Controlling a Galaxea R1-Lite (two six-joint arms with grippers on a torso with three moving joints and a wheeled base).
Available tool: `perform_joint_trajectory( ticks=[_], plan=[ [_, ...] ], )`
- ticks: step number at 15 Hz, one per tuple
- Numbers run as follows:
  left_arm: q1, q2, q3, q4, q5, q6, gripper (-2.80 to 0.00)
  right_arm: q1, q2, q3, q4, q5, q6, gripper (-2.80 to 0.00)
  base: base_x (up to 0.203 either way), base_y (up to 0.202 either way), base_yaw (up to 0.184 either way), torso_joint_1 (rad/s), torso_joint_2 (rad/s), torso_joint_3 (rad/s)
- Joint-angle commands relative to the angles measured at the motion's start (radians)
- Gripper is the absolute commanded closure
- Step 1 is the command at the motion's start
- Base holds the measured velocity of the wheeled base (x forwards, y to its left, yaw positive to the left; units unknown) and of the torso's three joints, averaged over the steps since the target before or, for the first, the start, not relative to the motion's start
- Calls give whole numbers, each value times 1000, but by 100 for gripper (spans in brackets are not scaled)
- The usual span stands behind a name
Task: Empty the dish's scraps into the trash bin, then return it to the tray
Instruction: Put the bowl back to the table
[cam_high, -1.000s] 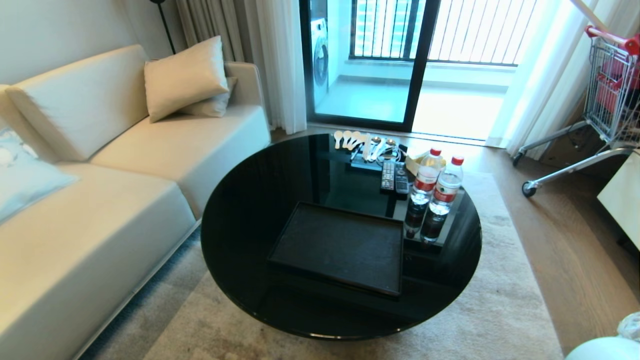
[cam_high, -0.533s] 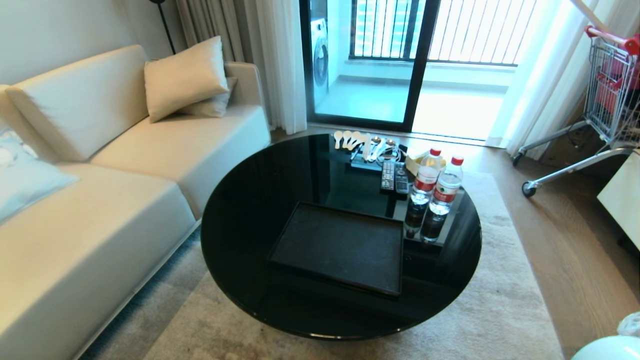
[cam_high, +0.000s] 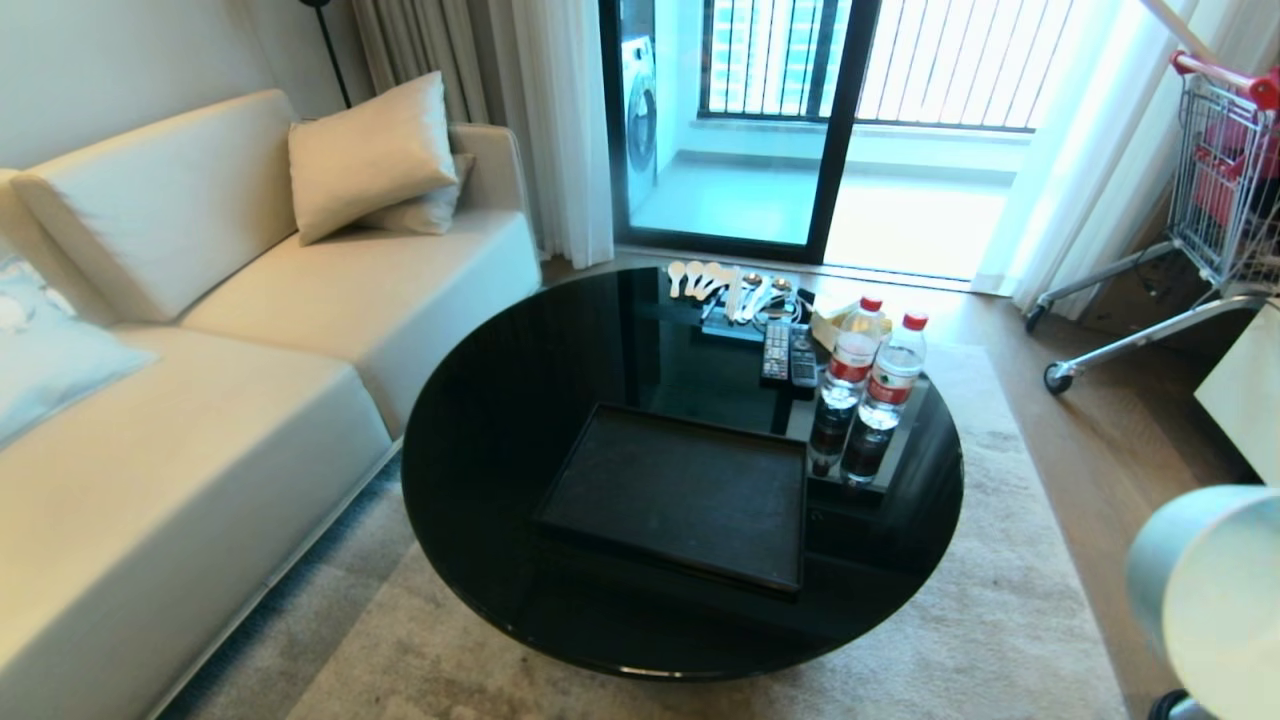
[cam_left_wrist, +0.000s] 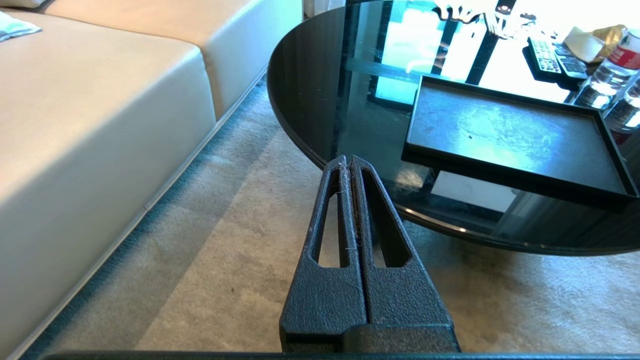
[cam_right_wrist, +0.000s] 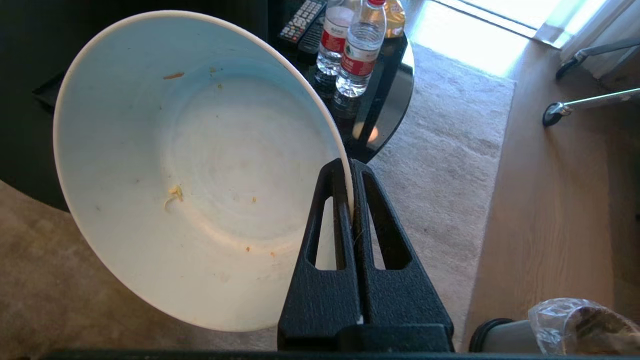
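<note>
Round black glass table (cam_high: 500, 450) is seen centre, w/ the black tray (cam_high: 680, 495) lying bare on it. White dish (cam_right_wrist: 195, 170) is held tilted at the robot's right, off the table, over carpet; only tiny scrap flecks (cam_right_wrist: 173, 194) are left inside. Its rim is pinched by the right gripper (cam_right_wrist: 349, 167). Trash bin (cam_right_wrist: 505, 336) w/ liner is glimpsed below. Left gripper (cam_left_wrist: 349, 162) is parked near table edge, fingers pressed together, nothing held.

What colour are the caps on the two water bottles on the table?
Red. The water bottles show their caps best in the head view, standing side by side on the table.
</note>
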Motion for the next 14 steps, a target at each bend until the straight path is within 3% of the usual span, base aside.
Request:
perform_joint_trajectory(
  ticks=[1,6,8,10,14],
  plan=[
    [0,0,0,0,0,-2,0,18,316,-148,0,1,-24,0,0,0,0,0,0,0],
    [0,0,0,0,0,-2,0,164,742,-477,5,-38,-47,0,0,0,0,0,0,0],
    [0,0,0,0,0,-1,0,234,883,-597,10,-106,-18,0,0,0,0,0,0,0],
    [0,0,0,0,0,-1,0,312,1026,-684,9,-186,42,0,0,0,0,0,0,0],
    [0,0,0,0,0,0,0,455,1271,-787,7,-267,265,0,0,0,0,0,0,0]
  ],
)
